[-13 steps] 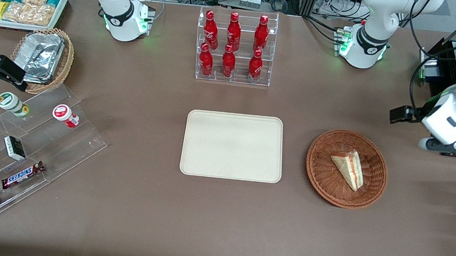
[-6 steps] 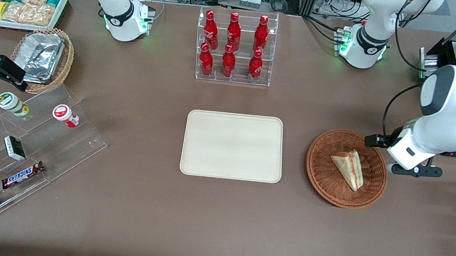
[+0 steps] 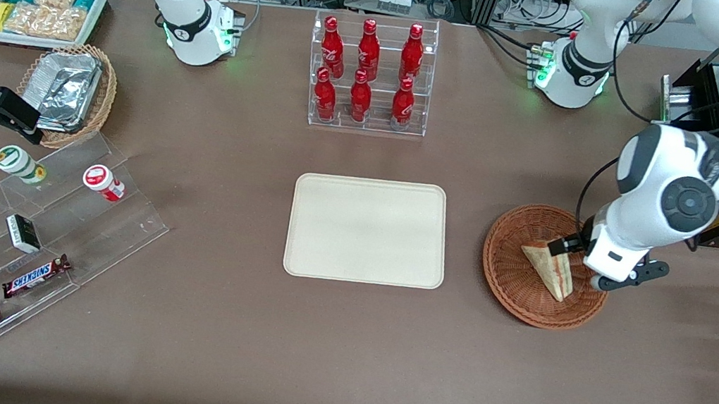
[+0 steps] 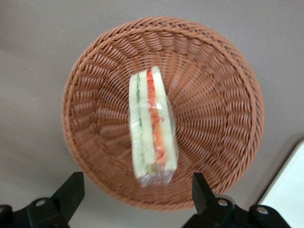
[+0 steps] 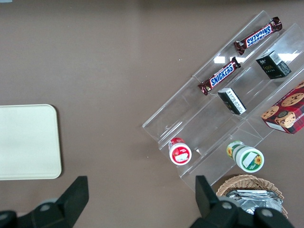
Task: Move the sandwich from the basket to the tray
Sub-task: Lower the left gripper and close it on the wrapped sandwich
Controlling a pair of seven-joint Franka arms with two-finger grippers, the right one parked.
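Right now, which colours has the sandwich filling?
Orange-red and light green, on the sandwich under the open gripper; clearest from the left wrist.

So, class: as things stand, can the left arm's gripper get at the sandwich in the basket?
Probably yes. The gripper hangs open above the basket, and nothing covers the sandwich.

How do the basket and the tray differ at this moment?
The basket is round, reddish-brown woven wicker; the tray is flat, cream and rectangular. The basket holds the sandwich, with the open gripper above it; the tray holds nothing. Both rest on the brown table.
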